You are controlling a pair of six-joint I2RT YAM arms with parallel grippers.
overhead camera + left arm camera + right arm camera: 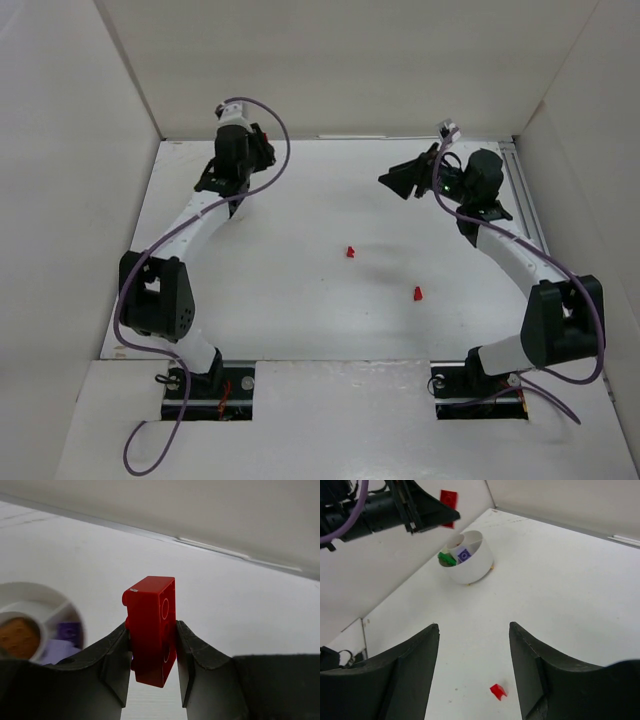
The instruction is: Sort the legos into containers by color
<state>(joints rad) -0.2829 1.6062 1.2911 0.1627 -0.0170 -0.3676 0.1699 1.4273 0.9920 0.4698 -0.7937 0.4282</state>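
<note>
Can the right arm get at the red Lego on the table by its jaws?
Probably yes. On the right arm the jaws stand open and empty, and the red Lego lies alone on bare table just below them.

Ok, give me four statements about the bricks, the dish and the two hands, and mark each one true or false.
1. The left hand grips a red brick. True.
2. The right hand is shut on a brick. False: its jaws stand open and hold nothing.
3. On the table lie two red bricks, loose and apart from each other. True.
4. The dish has nothing in it. False: it holds a purple brick, a green brick and an orange-brown brick.
</note>
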